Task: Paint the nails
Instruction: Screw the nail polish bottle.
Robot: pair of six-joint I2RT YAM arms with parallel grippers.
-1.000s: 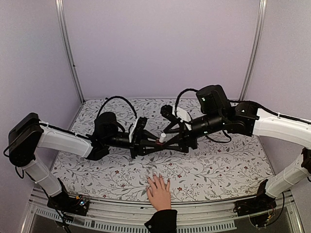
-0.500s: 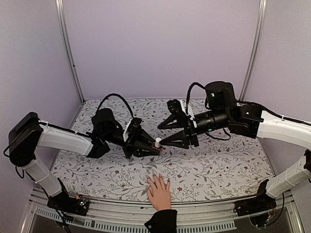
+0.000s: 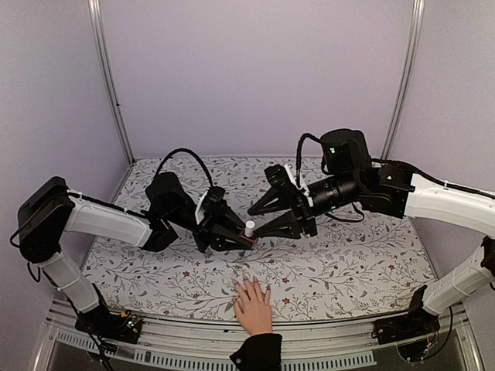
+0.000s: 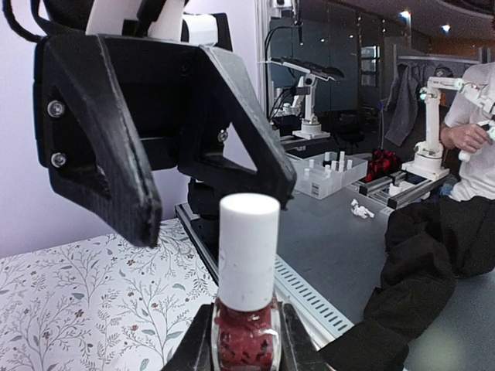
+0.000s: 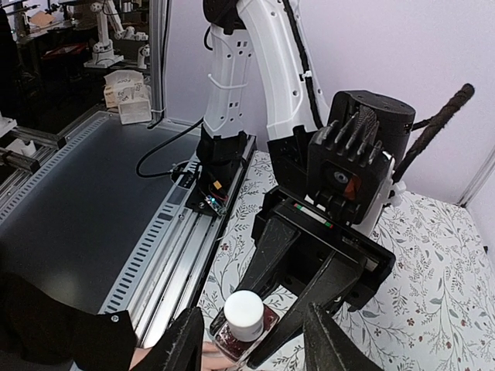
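A small dark-red bottle (image 3: pixel 249 236) with a white cap (image 3: pixel 249 227) is held above the floral table, and my left gripper (image 3: pixel 246 238) is shut on its glass body. In the left wrist view the bottle (image 4: pixel 246 340) stands upright between the fingers. My right gripper (image 3: pixel 254 222) is open, with its fingers on either side of the cap (image 5: pixel 244 313) and not touching it. A light-skinned hand (image 3: pixel 253 305) with a black cuff lies flat at the table's near edge, below the bottle. Its pale nails (image 3: pixel 248 283) point away from the edge.
The floral table cover (image 3: pixel 348 263) is bounded by purple walls at the back and sides. A metal rail (image 3: pixel 325 352) runs along the near edge. The left arm's black cable (image 3: pixel 182 154) loops above its wrist. The right wrist view shows the slotted rail (image 5: pixel 166 247) beside the table.
A second ago both grippers met around the bottle. The right gripper then pulled back to the right, open, and has now edged left around the cap. The left gripper still holds the bottle.
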